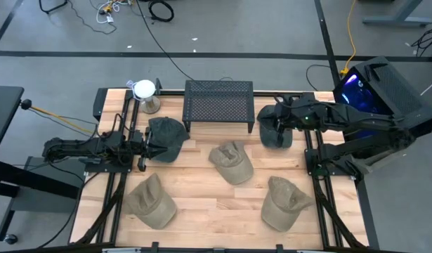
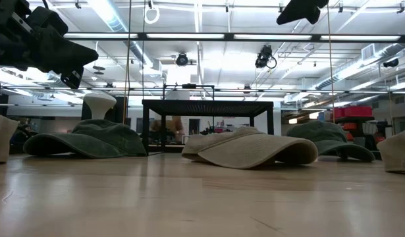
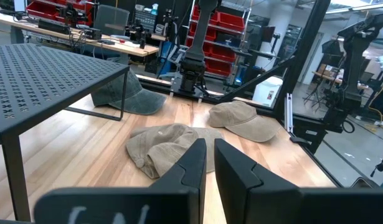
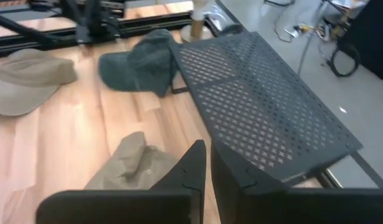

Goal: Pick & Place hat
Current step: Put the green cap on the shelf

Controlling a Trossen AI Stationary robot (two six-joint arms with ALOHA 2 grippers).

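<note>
Several hats lie crown-up on the wooden table: a dark green hat (image 1: 166, 137) at the left, another dark green hat (image 1: 275, 135) at the right, a tan hat (image 1: 232, 161) in the middle, and two tan hats (image 1: 151, 202) (image 1: 284, 204) near the front edge. My left gripper (image 1: 142, 149) rests level and shut beside the left green hat, its fingers (image 3: 197, 168) empty. My right gripper (image 1: 265, 116) hangs high above the right green hat, slanting down, shut and empty (image 4: 207, 165). It faces the middle tan hat (image 4: 132, 165).
A black perforated rack (image 1: 219, 104) stands on legs at the back middle of the table (image 1: 201, 232). A white ball-shaped object on a stand (image 1: 145, 95) sits at the back left. Dark rails run along both sides. Bare wood lies between the hats.
</note>
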